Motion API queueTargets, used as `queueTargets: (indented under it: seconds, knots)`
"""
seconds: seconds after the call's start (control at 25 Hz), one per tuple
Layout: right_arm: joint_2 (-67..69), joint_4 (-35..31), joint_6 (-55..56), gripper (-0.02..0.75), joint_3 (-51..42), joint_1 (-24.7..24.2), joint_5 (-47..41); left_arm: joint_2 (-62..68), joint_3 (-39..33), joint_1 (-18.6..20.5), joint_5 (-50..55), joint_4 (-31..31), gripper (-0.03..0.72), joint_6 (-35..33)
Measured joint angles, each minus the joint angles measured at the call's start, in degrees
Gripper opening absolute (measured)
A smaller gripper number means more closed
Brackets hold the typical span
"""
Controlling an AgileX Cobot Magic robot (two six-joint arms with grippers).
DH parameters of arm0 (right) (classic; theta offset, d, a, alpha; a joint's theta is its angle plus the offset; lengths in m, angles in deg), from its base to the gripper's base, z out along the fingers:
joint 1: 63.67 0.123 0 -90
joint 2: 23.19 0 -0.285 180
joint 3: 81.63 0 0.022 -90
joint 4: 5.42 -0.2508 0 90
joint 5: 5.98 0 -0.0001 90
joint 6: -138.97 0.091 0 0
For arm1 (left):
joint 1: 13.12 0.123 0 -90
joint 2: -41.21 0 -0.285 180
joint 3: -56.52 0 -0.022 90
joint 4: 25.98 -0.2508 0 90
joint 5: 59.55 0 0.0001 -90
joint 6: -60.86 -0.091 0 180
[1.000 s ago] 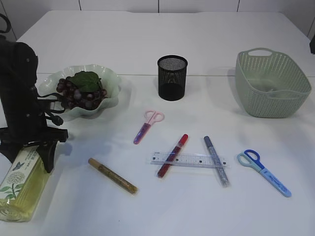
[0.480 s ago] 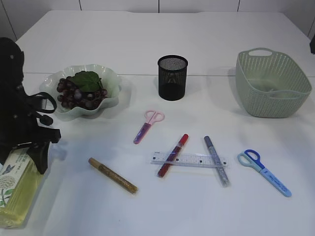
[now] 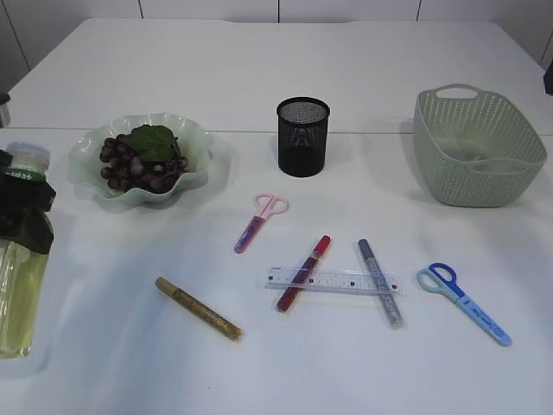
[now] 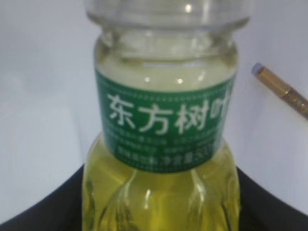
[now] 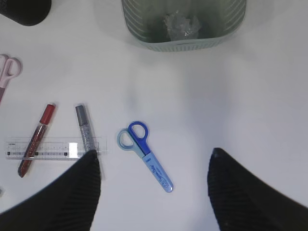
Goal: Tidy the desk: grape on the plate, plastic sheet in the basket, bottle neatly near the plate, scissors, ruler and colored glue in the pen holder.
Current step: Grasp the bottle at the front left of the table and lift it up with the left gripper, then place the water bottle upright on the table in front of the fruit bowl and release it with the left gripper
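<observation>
We see the left gripper clamped on the bottle, upright at the table's left edge near the plate. The right gripper hangs with jaws apart above the blue scissors.

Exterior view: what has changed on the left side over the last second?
The bottle went from lying tilted at the table's front-left corner to standing upright at the left edge, held by the left gripper, whose arm has slid almost out of view. Grapes, scissors, ruler and glue sticks stayed put.
</observation>
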Motion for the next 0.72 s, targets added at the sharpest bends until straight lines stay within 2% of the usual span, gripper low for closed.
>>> queueTargets:
  seconds: [0.44,0.72]
  knots:
    - [0.0,0.0,0.0,0.542,0.0,0.0,0.0,-13.77,-16.49,-0.22,-20.36,-3.11,0.436,0.0]
    - [-0.88,2.21,0.0,0.542,0.0,0.0,0.0,-14.3,-18.92,-0.22,-25.45,-3.22,0.436,0.1]
